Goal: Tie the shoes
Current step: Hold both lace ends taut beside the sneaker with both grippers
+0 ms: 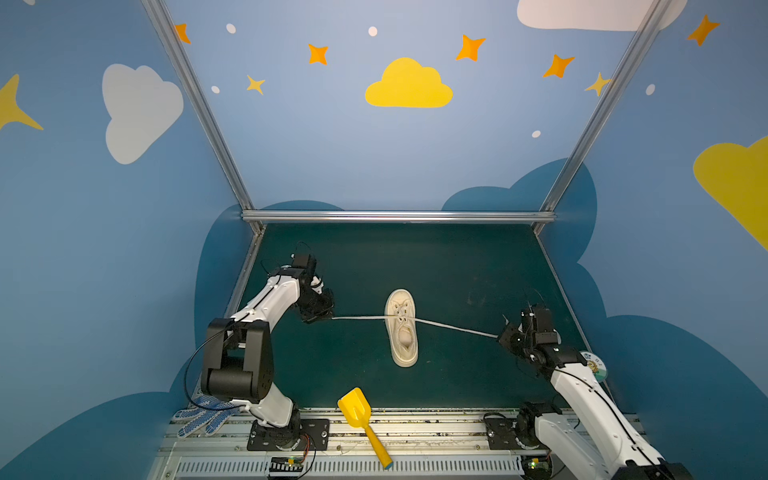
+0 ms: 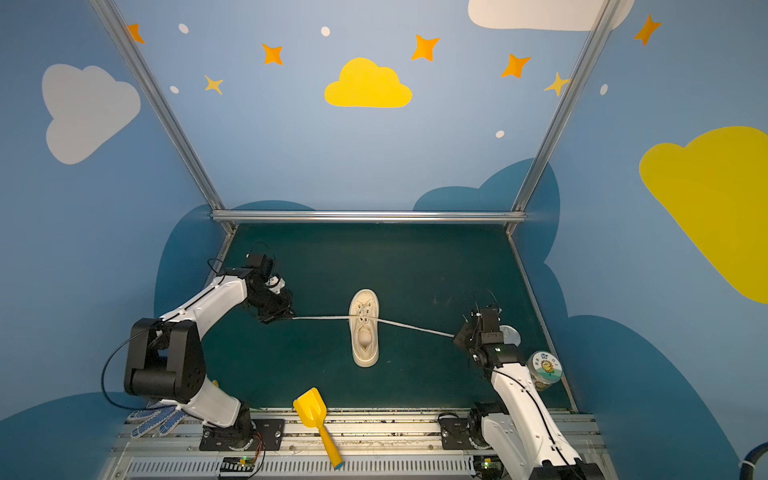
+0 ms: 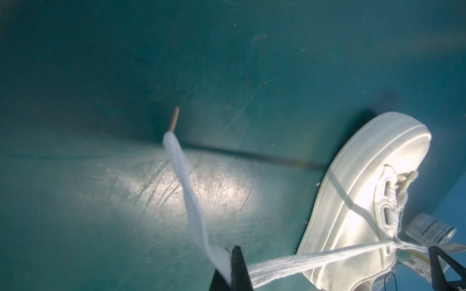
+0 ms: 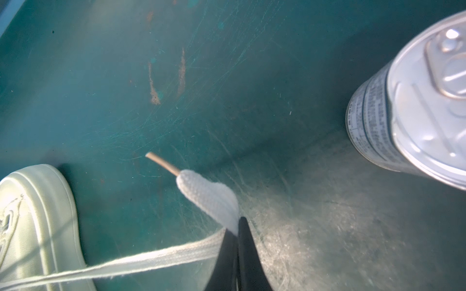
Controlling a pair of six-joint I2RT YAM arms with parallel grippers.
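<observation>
The left gripper [image 1: 327, 317], at the cream sneaker's [image 1: 402, 353] nine o'clock, pinches the left lace [image 1: 357, 318] taut. The right gripper [image 1: 501, 336], at three o'clock, pinches the right lace [image 1: 457, 328].

The left white-and-black jointed arm [image 1: 266, 309] rose from its base, folded at the elbow and reached forward, wrist tipped downward. Its black parallel-jaw left gripper [image 1: 329, 318] sat low, jaws pressed together on a flat cream lace strand [image 3: 302, 262] that ran taut sideways from the claw, with a short tail hanging just ahead of the fingers [image 3: 238, 264]. The right white-and-black jointed arm [image 1: 582, 395] stretched forward, wrist angled inward. Its black right gripper [image 1: 500, 336] was likewise clamped, pinching a second flat cream strand [image 4: 151, 259] drawn tight sideways from the claw.
</observation>
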